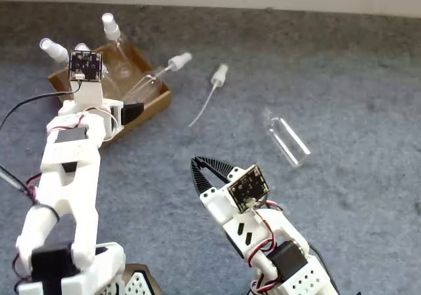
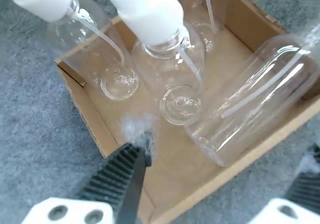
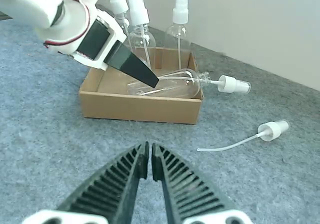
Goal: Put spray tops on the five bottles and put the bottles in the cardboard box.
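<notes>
Your cardboard box (image 1: 156, 103) holds three upright capped bottles (image 3: 179, 34) and one lying bottle (image 3: 170, 86). Your left gripper (image 2: 225, 171) hangs over it, spread wide and empty. Your right gripper (image 3: 150, 153) is pinched almost closed on nothing. The uncapped bottle (image 1: 287, 140) and the loose spray top (image 1: 217, 79) lie apart on the carpet (image 1: 342, 78).

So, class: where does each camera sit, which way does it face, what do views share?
High view: fixed above the table, looking down; left arm and right arm show.
Left wrist view: on the left arm, looking down into the cardboard box; open left gripper.
Right wrist view: low on right arm, facing the box; shut right gripper.
Shared: box, tipped spray bottle.
</notes>
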You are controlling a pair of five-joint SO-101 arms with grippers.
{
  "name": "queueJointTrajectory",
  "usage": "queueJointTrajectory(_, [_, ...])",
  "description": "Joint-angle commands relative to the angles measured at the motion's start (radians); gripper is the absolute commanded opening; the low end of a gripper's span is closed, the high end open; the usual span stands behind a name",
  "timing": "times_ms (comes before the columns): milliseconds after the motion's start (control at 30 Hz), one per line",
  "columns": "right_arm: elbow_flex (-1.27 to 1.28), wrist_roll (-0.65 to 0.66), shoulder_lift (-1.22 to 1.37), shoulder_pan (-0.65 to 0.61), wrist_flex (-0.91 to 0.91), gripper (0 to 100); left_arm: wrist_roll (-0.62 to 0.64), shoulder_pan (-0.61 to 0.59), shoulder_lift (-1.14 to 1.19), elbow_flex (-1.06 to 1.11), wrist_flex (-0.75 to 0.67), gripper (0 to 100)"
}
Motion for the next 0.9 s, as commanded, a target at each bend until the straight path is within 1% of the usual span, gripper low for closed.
queueJointTrajectory(0, [0.128,0.009,-0.012,0.019,0.005,1.5,-0.012,0.021,-0.131,-0.028,0.107,40])
queueJointTrajectory(133, [0.127,0.008,-0.013,0.104,-0.001,1.5,-0.012,0.021,-0.209,-0.030,0.204,40])
queueJointTrajectory(300, [0.081,0.005,-0.015,0.275,-0.001,1.5,-0.012,0.038,-0.300,-0.035,0.330,40])
queueJointTrajectory(400, [0.008,0.005,-0.015,0.412,0.002,1.5,-0.014,0.074,-0.366,-0.036,0.431,40])
queueJointTrajectory(533, [-0.064,0.008,-0.015,0.599,0.004,1.5,-0.014,0.145,-0.464,-0.036,0.529,40])
queueJointTrajectory(700, [-0.076,0.009,-0.015,0.868,0.002,1.5,-0.014,0.239,-0.553,-0.038,0.603,40])
queueJointTrajectory(767, [-0.076,0.009,-0.015,0.977,0.001,1.5,-0.011,0.278,-0.553,-0.038,0.621,40])
queueJointTrajectory(867, [-0.045,0.009,-0.015,1.102,0.001,1.5,-0.008,0.326,-0.539,-0.038,0.623,40])
